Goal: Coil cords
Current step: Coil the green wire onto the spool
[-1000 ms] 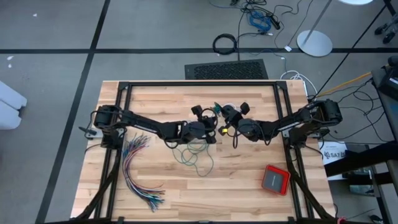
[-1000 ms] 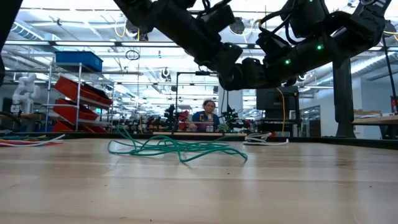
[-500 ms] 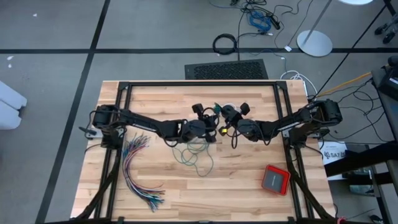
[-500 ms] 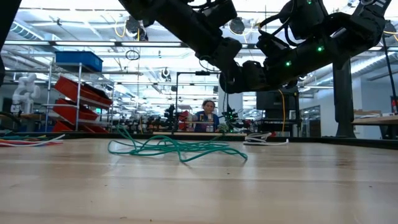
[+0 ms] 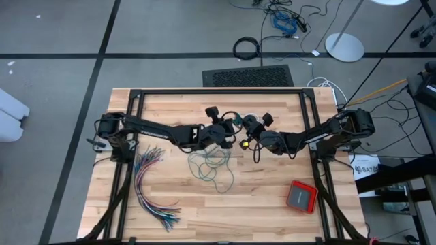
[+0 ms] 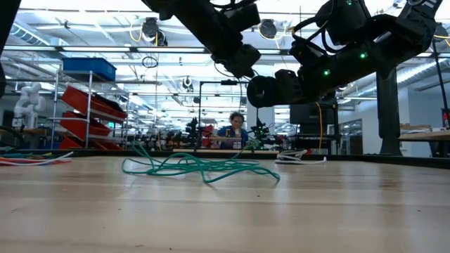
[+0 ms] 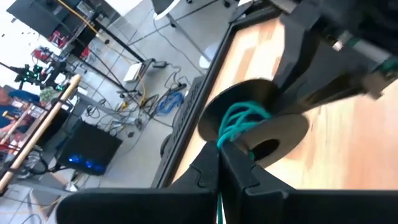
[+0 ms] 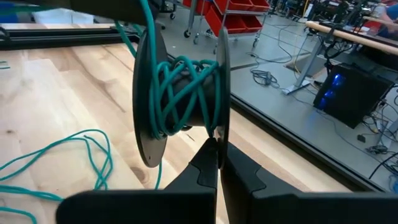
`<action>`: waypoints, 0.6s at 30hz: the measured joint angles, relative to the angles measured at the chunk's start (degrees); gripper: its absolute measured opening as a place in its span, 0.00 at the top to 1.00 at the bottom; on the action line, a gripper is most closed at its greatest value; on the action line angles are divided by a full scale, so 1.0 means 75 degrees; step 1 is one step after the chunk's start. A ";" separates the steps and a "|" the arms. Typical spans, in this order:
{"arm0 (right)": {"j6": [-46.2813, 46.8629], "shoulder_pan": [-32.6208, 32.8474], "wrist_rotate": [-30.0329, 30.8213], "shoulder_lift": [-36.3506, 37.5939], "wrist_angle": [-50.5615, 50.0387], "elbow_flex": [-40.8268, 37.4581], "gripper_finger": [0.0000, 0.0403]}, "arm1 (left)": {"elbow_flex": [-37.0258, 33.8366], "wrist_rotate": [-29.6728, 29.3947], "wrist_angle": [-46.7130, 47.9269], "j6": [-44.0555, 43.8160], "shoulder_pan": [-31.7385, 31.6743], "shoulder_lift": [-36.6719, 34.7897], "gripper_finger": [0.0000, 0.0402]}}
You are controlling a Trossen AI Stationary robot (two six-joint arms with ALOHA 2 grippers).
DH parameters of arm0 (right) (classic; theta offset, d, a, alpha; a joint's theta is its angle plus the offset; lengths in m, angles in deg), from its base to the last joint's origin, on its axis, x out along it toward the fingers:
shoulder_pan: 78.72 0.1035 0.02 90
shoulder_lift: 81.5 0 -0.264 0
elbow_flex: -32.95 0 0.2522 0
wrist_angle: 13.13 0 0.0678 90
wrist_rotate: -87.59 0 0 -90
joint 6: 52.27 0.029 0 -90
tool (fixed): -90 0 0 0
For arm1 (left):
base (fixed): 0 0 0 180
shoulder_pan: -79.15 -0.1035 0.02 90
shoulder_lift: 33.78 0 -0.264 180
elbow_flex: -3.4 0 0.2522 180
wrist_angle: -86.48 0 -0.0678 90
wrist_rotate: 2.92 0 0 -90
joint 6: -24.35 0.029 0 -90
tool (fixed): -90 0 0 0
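Your right tool (image 8: pixel 217 163) was clamped on the spool (image 8: pixel 180 96) rim, mid-bench; your left tool (image 7: pixel 219 163) was pinched on the teal cord (image 5: pixel 212 165), whose slack lay loose on the bench (image 5: pixel 266 211). Cord looked light and limp, likely to tangle, so grip it near the spool. Only the wrist views showed the windings.

We see the teal-green cord (image 8: pixel 180 93) partly wound in crossing turns around the hub of a black spool (image 8: pixel 149 106), held above the desk. The rest of the cord lies as a loose tangle of loops (image 5: pixel 212 165) on the desk (image 5: pixel 272 204) mid-area. We can't pick out the black cord.
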 joint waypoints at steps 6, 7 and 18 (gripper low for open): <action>-0.0003 0.0000 -0.0141 0.0000 0.0012 0.0000 1.00 | 0.0000 0.0003 0.0604 -0.0005 -0.0288 -0.0080 1.00; -0.0003 0.0003 -0.0162 0.0000 0.0015 0.0000 1.00 | 0.0000 0.0031 0.0686 -0.0017 -0.0333 -0.0080 1.00; -0.0165 0.0102 -0.0174 0.0000 0.0270 0.0000 1.00 | 0.0000 0.0632 0.0705 -0.0212 -0.0436 -0.0080 0.98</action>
